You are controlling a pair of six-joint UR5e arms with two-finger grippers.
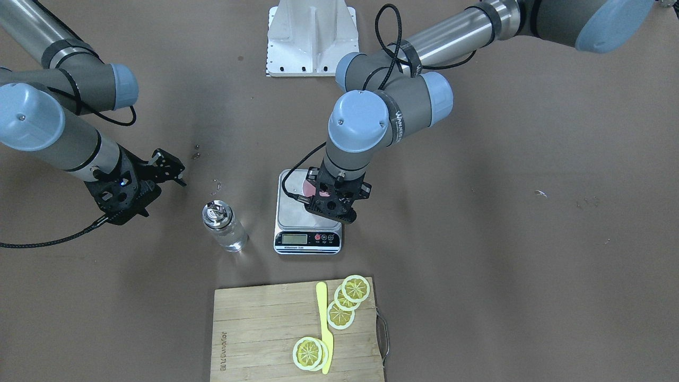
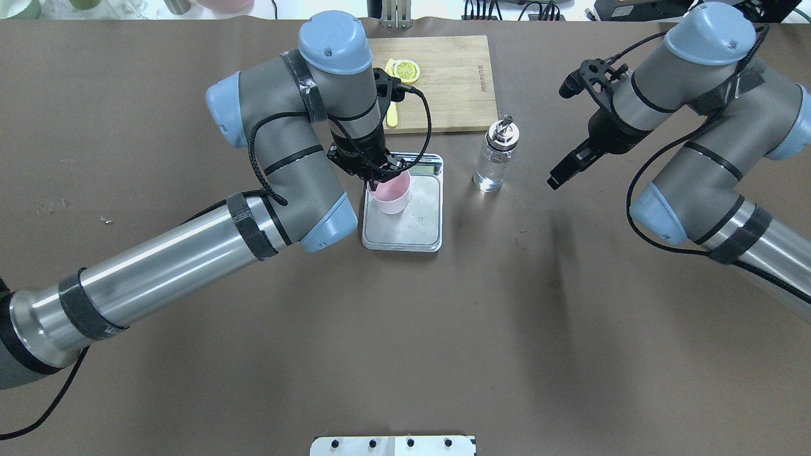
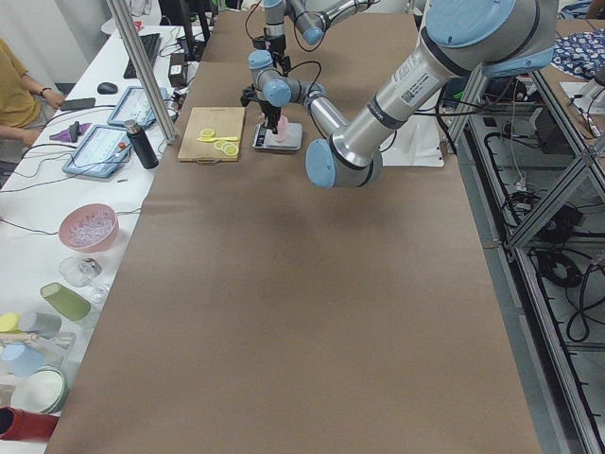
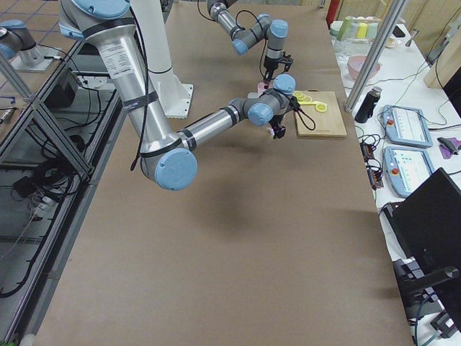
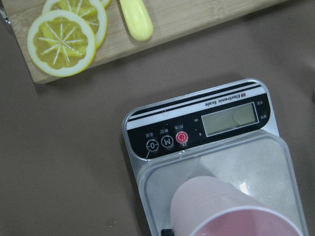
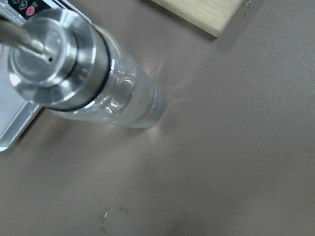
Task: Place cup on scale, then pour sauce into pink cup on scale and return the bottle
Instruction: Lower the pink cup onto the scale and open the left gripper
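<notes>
Pale pink tapered cup (image 2: 391, 193), steel scale (image 2: 412, 223), clear glass bottle (image 2: 495, 166)

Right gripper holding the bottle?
No, the bottle stands alone on the table, with the right gripper beside it, not touching.

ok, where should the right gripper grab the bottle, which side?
Probably the bottle's glass body, below the chrome cap, from the robot's right, away from the scale. It stands upright; the spout rules out a top grip, and the right gripper is on that side.
</notes>
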